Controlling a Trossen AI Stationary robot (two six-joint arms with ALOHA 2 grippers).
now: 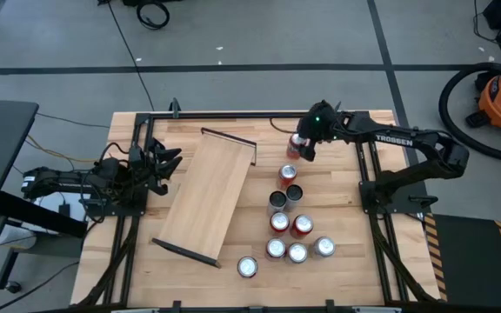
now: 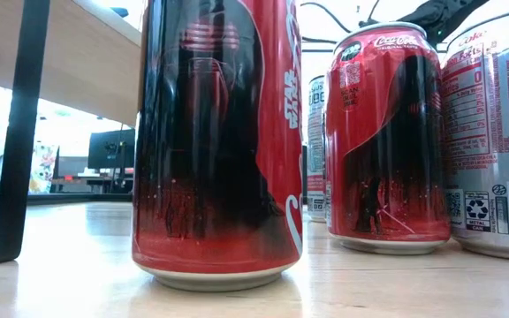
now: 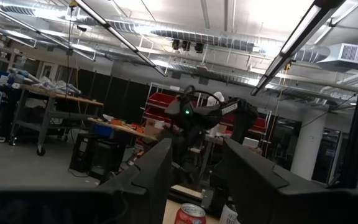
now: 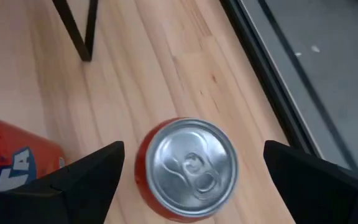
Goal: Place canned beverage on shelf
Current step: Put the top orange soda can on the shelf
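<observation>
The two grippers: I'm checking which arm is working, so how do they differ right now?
The right gripper hangs open above a red can at the table's far side; the left gripper waits beside the shelf, narrower, over no can. Both hold nothing.

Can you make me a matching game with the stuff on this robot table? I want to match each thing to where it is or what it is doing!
Things:
1. shelf
2. right end effector
3. left end effector
4. lone silver can

Places or states:
A. open, above a can at the far side of the table
B. standing alone near the front edge
C. waiting at the left side
D. lying slanted across the tabletop

Pairs: 1-D, 2-A, 3-C, 4-B
</observation>
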